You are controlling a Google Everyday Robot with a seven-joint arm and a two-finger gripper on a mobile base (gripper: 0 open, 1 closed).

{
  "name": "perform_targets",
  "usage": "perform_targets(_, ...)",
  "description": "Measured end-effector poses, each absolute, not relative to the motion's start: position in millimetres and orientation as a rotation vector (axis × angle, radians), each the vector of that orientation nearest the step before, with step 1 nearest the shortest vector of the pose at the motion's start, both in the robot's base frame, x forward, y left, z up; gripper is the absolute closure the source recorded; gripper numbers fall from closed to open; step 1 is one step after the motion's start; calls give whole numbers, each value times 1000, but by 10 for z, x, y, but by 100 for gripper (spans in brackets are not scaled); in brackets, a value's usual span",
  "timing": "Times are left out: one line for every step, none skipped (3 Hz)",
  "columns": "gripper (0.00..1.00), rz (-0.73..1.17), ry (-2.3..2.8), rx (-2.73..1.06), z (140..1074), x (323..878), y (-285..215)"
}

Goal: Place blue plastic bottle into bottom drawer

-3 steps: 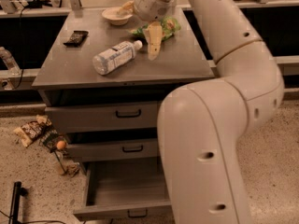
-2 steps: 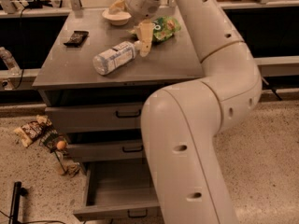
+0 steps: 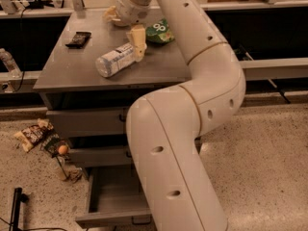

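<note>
Grey worktop (image 3: pixel 72 73) carries one blue plastic bottle (image 3: pixel 115 60), one green snack bag (image 3: pixel 161 32) and one black packet (image 3: pixel 78 38). The arm (image 3: pixel 211 81) arches over, its end effector (image 3: pixel 137 42) at the bottle's cap end; I cannot tell its state.

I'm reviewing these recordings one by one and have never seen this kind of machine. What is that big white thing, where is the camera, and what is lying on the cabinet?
The big white jointed tube is the robot's right arm. A single camera looks down past it, and where that camera is mounted is not known. The arm reaches over the grey cabinet top. At its far end the gripper sits at the cap end of the blue plastic bottle, which lies on its side. I cannot tell whether the bottle is gripped. A green snack bag and a small black object also lie on the cabinet top. Below, the bottom drawer is pulled open. Wrappers lie on the floor.
</note>
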State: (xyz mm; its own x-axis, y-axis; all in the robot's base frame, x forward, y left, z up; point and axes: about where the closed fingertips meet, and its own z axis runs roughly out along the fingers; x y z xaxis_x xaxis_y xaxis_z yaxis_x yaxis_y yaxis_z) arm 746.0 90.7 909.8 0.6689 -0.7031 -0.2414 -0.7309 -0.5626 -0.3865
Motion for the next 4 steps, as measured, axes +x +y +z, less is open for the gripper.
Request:
perform_targets(0, 66, 1120, -2469, 8957, 7509, 977)
perform_targets(0, 56, 1124, -2507, 8818, 7545, 1022)
perform_targets(0, 30, 1124, -2543, 8743, 7574, 1041)
perform_targets(16, 11, 1118, -2587, 8645, 7595, 1073)
